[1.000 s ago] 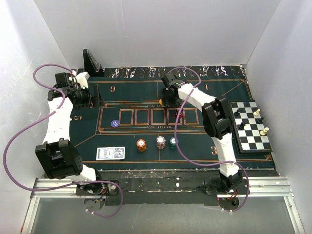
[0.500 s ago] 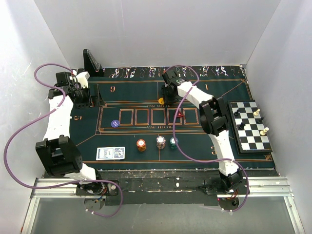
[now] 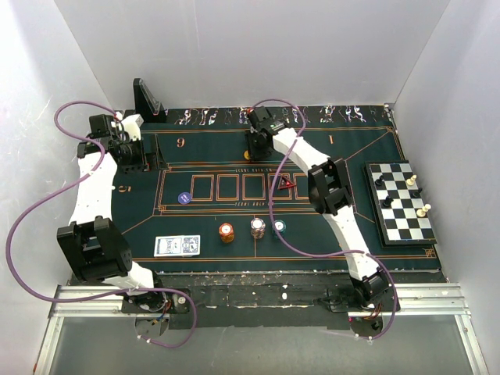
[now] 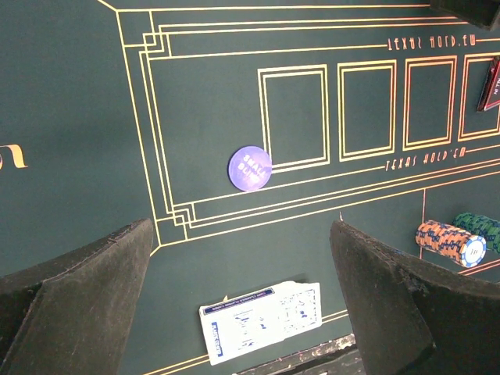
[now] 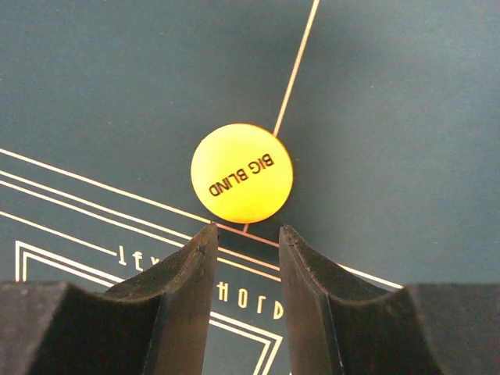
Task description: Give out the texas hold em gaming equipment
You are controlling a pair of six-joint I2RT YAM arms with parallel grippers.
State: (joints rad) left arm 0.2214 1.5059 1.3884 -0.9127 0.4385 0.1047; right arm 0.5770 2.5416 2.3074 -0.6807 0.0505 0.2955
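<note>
A yellow "BIG BLIND" chip [image 5: 242,173] lies flat on the green mat, just past my right gripper's [image 5: 247,233] fingertips. That gripper's jaws are narrowly open with nothing between them. In the top view it [image 3: 255,150] hangs over the mat's far middle and hides part of the chip. My left gripper [image 4: 241,234] is wide open and empty, high over the mat's left side [image 3: 130,153]. A blue chip [image 3: 184,198] lies left of the card boxes. Orange [image 3: 226,232], white-pink [image 3: 258,227] and teal [image 3: 278,227] chip stacks stand near the front. The playing cards [image 3: 176,245] lie at front left.
A small red piece [image 3: 287,183] lies in one of the printed boxes. A chessboard [image 3: 400,201] with pieces sits at the right edge. A black wedge stand [image 3: 146,101] is at the back left corner. White walls close in three sides.
My right gripper has swung left and farther back, still covering part of the yellow chip in the top view. The left arm and the other chips and cards have not moved.
</note>
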